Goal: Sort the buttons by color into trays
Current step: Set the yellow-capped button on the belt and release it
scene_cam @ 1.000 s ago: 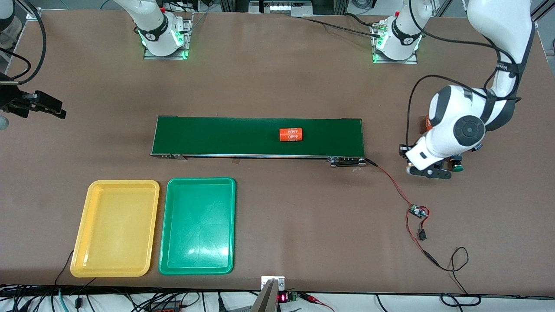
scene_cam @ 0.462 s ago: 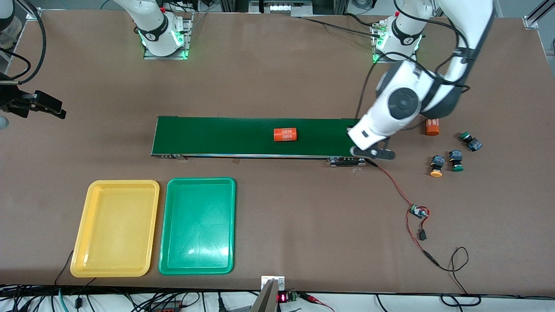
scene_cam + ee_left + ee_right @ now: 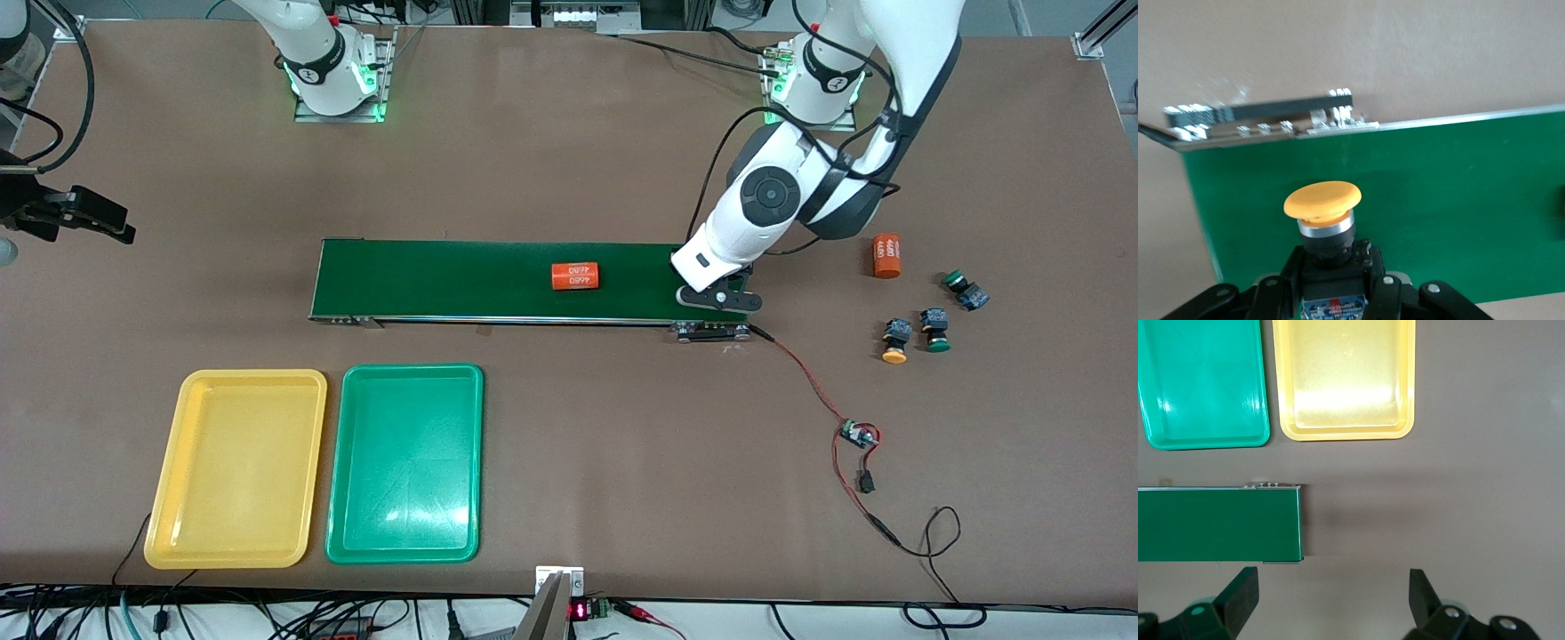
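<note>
"4680" is printed twice in white on the side of the orange cylinder [image 3: 574,276] lying on the conveyor belt [image 3: 444,280], and the digits are seen upside down from the front camera. White print is also carried by a second orange cylinder [image 3: 885,256], which lies on the table just off the belt's end toward the left arm's end of the table; it looks like the same number, though it cannot be read with certainty. Red lit digits are shown on a small display [image 3: 579,611] at the table edge nearest the front camera, but they cannot be made out.
</note>
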Tool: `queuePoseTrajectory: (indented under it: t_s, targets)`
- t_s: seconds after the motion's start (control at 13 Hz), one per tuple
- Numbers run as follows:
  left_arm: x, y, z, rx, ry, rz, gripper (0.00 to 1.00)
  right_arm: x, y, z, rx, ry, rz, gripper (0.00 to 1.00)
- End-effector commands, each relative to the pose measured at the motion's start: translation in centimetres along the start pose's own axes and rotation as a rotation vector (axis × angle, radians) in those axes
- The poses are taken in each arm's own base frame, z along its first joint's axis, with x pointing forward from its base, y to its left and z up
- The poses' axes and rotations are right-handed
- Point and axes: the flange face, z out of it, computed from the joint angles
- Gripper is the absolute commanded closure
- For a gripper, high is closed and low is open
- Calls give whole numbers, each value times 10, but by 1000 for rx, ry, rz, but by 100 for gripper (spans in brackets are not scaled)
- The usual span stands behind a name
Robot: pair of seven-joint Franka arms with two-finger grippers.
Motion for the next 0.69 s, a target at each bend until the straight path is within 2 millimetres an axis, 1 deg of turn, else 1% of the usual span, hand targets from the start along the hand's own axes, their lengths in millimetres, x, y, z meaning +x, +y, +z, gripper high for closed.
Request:
queuePoseTrajectory:
  t_s: [0.0,0.08,0.15,0.23,0.31,0.46,0.54,0.62]
  targets:
    - [-8,12,8,-11,-10,-7,79,-8,1,-3,-5,7,-8,0]
    - [-10,12,11,-9,-16,-6,71,-8,2,-3,-7,8,-8,0]
    - [-11,12,15,-6,-22,-3,57,-8,1,-3,-5,9,-8,0]
    - [-11,13,15,-6,-23,1,34,-8,1,-3,-5,9,-8,0]
    - [-11,13,13,-6,-20,4,0,-8,1,-3,-5,9,-6,0]
    - [-9,13,0,-4,-4,-1,0,-8,1,-3,-5,9,-6,0]
    - [-6,10,-9,-6,13,-7,0,-8,1,-3,-5,9,-6,0]
    - [-5,7,-23,-6,37,-17,0,-8,2,-3,-5,9,-5,0]
